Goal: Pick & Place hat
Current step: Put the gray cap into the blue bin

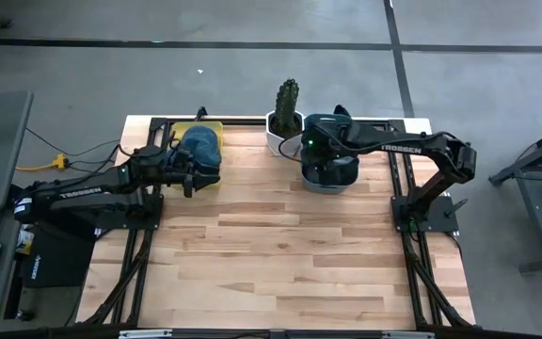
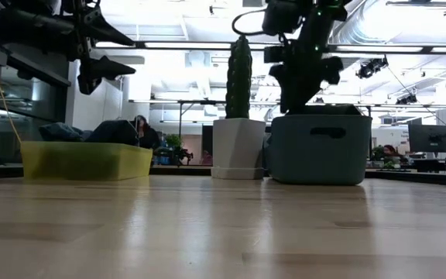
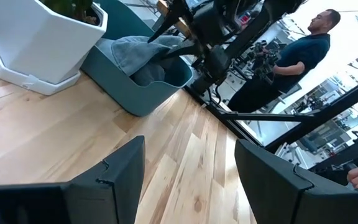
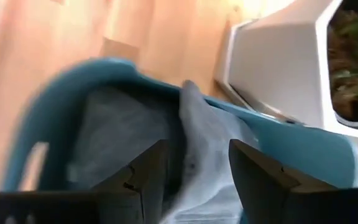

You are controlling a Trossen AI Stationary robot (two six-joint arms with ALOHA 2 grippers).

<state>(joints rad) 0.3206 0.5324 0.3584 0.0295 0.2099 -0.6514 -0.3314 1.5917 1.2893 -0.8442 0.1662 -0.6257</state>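
All items sit in a row along the far edge of the desk (image 1: 280, 254), taken here relative to the cactus pot (image 1: 285, 127). The near part of the wooden surface is bare from the row to the front edge.

To one side of the pot, touching or just beside it, stands the teal bin (image 1: 329, 174). The right pincer (image 4: 194, 165) hangs directly above the bin, fingers spread to a moderate gap with nothing between them. A grey-blue hat (image 4: 213, 152) lies inside the bin, one fold draped up against the wall nearest the pot.

To the other side of the pot, apart from it, sits the yellow tray (image 1: 200, 155), holding a blue hat (image 1: 201, 148). The left pincer (image 3: 188, 180) hovers at the tray's near corner, above the desk, fingers wide and empty.

The low view shows the left pincer raised clear of the containers, the right one's fingertips down at the bin's rim, and the tray's low wall (image 2: 84, 161) against the taller bin (image 2: 316, 147). The high view cannot show the bin's contents, as the right arm covers it. The left wrist view shows the grey hat (image 3: 138, 53) in the bin and a person (image 3: 291, 59) standing beyond the desk.
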